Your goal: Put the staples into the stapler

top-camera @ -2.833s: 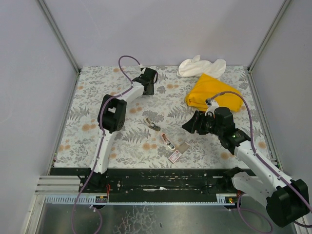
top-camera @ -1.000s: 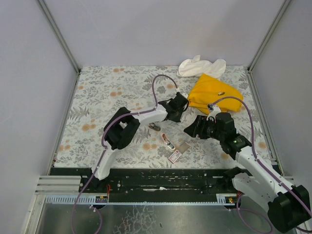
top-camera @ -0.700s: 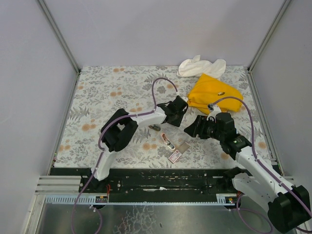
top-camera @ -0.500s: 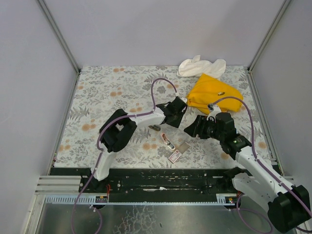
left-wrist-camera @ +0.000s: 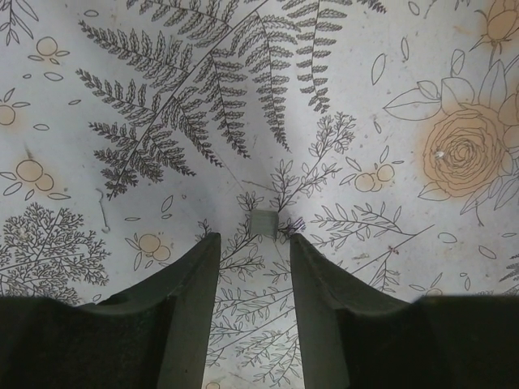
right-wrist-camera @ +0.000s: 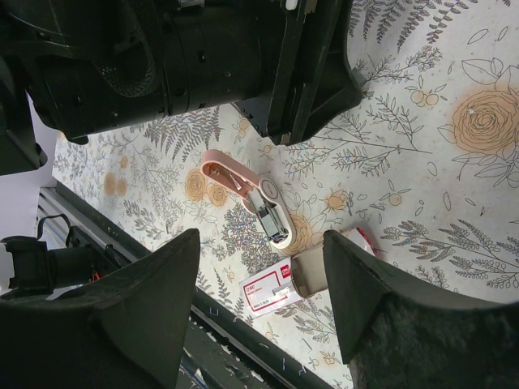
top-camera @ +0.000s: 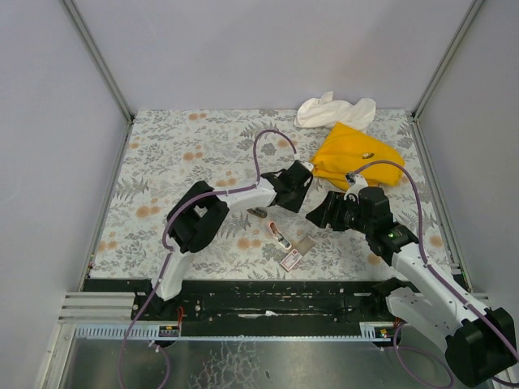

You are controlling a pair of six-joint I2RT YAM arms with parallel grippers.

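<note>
**Left gripper** (left-wrist-camera: pixel 253 243): the arm reaches across the middle of the floral table cover (top-camera: pixel 178 154). The two dark fingers (left-wrist-camera: pixel 190 300) stand slightly parted, with a narrow gap between them, and nothing is pinched. A small grey square block (left-wrist-camera: pixel 263 221) lies on the cover just beyond the fingertips and in line with the gap. It touches neither finger. What the block is cannot be told.

**Right gripper** (right-wrist-camera: pixel 261 237): it hovers to the right of the left gripper, and the two heads are close together but apart. Its fingers are spread wide and hold nothing.

**Stapler** (right-wrist-camera: pixel 251 194): it is pink and lies on the cover toward the near edge, between the two arms. The pink arm stands apart from a metal part that faces up. Neither gripper touches it.

**Staples box** (right-wrist-camera: pixel 266 289): this is a flat pink box with a white label. It lies just beside the stapler, on the side nearest the table's front edge. A tan cardboard inner piece (right-wrist-camera: pixel 312 271) rests against one end of the box. Both lie free on the cover.

**Other items:**
- A small grey-tan item (top-camera: pixel 258 212) lies under the left forearm, near the stapler. It is too small to identify.
- A yellow cloth (top-camera: pixel 353 154) lies at the far right, well apart from the box.
- A white cloth (top-camera: pixel 332 109) lies behind the yellow cloth, against the back edge.
</note>
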